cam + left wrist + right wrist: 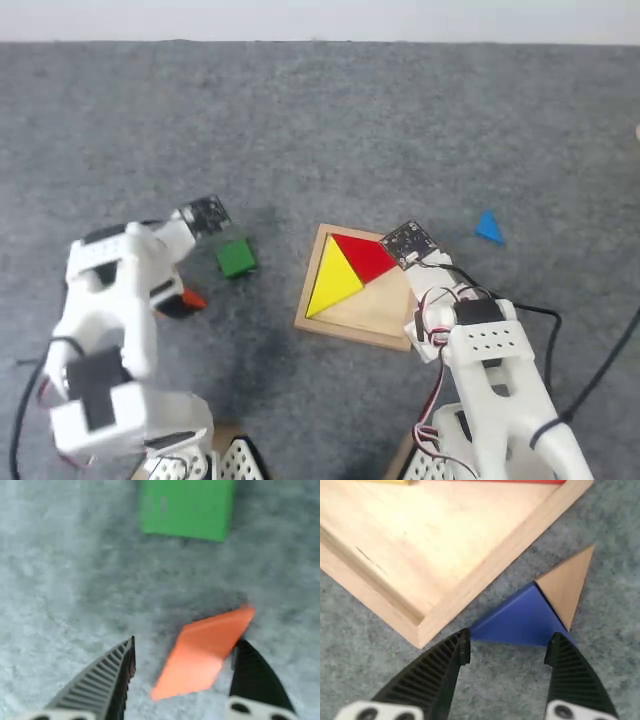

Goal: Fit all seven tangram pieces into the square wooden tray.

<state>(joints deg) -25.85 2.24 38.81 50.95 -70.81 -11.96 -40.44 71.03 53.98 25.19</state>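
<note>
Your high view gives the tray (365,310) with a red triangle (365,255) and a yellow triangle (330,282) seated. Your right wrist view adds a blue triangle (520,622) touching a tan triangle (567,582), just outside the tray's rim. Right gripper (510,647): jaws part open, empty, blue triangle just ahead of the tips. Left gripper (182,655): jaws wide open, empty, orange piece (202,650) lying between them, green piece (187,507) farther ahead.

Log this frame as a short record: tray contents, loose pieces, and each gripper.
tray: red triangle and yellow triangle inside, rest bare wood
loose on carpet: green piece, orange piece, dark blue triangle, wood-coloured triangle, small blue triangle farther off
left gripper: open, astride orange piece
right gripper: part open over dark blue triangle, beside a tray corner
</note>
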